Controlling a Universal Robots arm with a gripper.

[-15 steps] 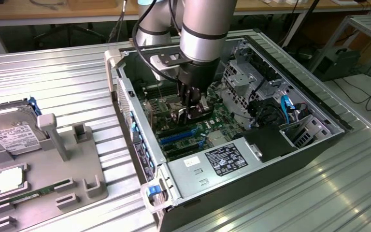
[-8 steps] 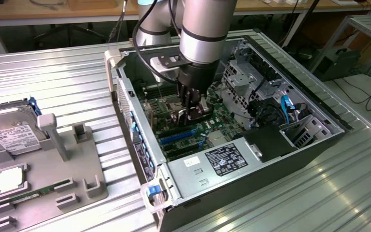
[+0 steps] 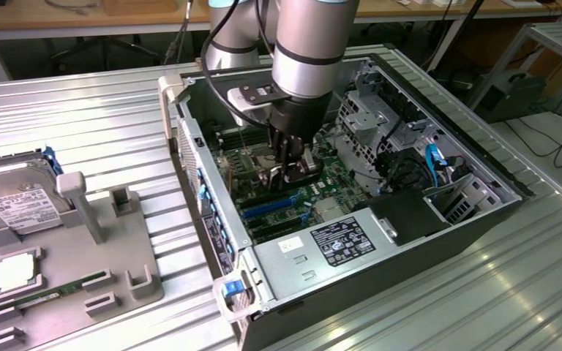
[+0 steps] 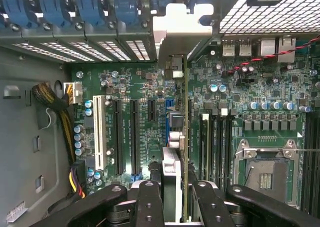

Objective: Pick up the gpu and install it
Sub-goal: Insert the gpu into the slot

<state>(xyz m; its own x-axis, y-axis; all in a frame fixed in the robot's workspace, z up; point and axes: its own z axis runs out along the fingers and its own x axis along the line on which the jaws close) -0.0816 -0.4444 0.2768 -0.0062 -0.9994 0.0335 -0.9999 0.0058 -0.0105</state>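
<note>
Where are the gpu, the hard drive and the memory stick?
gpu [image 4: 186, 137]: wrist view, on its thin board edge, seen edge-on.
hard drive [image 3: 15, 203]: exterior view, on its white label.
memory stick [image 3: 47, 297]: exterior view, on the middle of its green strip.

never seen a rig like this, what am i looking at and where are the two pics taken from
It is a robot arm reaching into an open computer case lying on a metal table. One picture comes from a camera off the arm, the other from one on its wrist, looking past the claw at the motherboard. The claw grips the gpu, a thin card seen edge-on. A grey tray beside the case holds a hard drive and a memory stick.
</note>
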